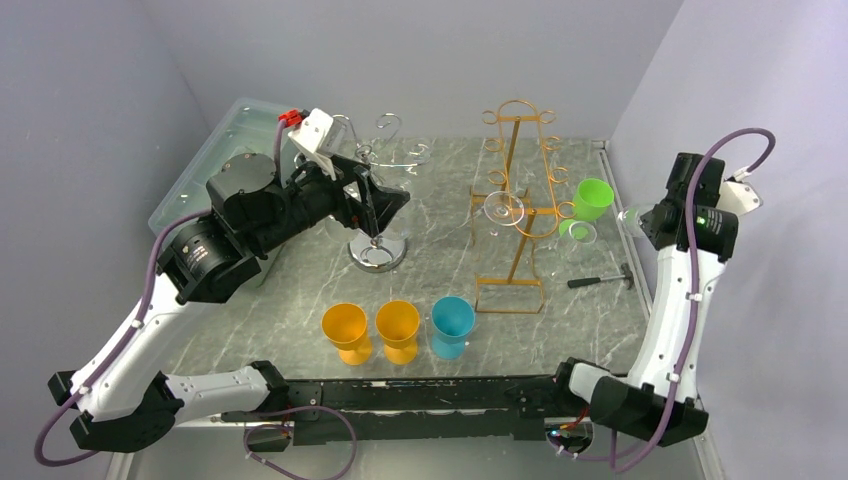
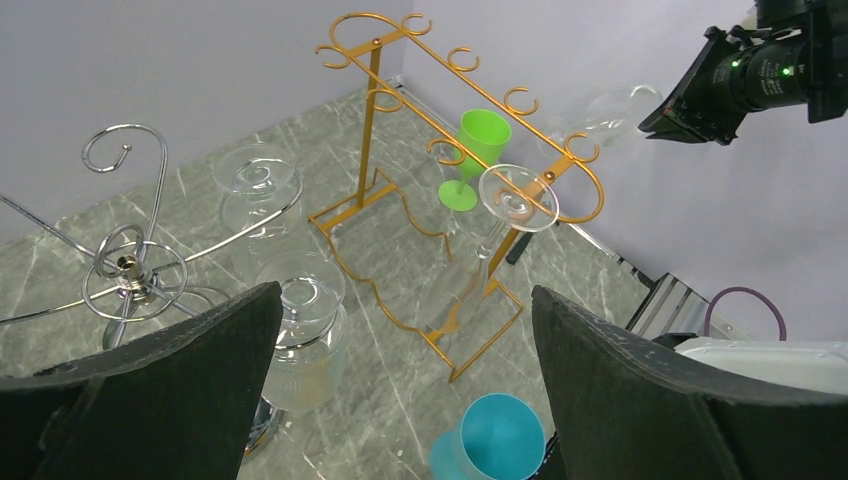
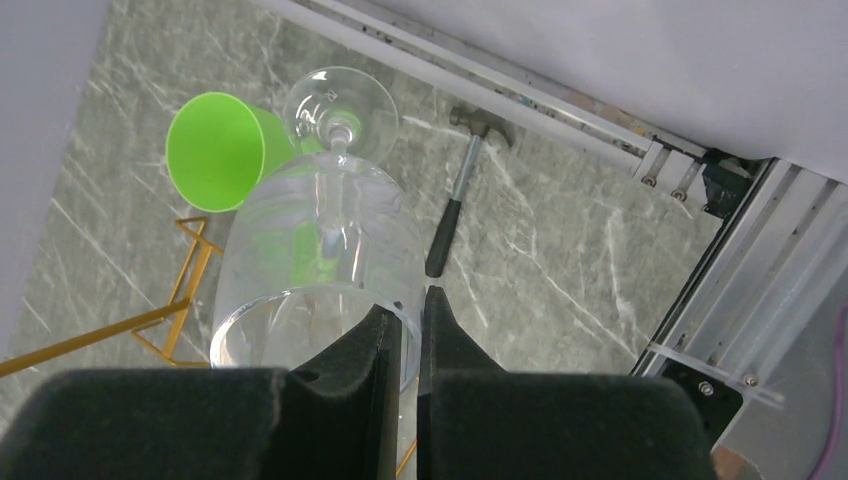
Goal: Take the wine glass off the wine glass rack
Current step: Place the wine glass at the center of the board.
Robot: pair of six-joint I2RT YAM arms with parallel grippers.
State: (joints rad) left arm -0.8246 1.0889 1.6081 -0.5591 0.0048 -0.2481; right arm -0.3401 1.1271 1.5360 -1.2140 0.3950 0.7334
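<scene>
The gold wine glass rack (image 1: 515, 205) stands at centre right; it also shows in the left wrist view (image 2: 400, 160). One clear wine glass (image 1: 503, 208) hangs on it upside down (image 2: 517, 197). My right gripper (image 1: 645, 215) is shut on the rim of a second clear wine glass (image 3: 320, 250), held sideways with its foot (image 3: 340, 100) pointing at the rack's right end, beside a green glass (image 1: 592, 198). I cannot tell whether the foot touches a hook. My left gripper (image 1: 385, 205) is open and empty (image 2: 400, 400), hovering by the silver rack (image 1: 378, 250).
The silver rack (image 2: 130, 275) carries hanging clear glasses (image 2: 300, 335). Two orange cups (image 1: 346, 330) and a teal cup (image 1: 452, 325) stand near the front. A hammer (image 1: 600, 280) lies at the right. A clear bin (image 1: 215, 150) sits at the back left.
</scene>
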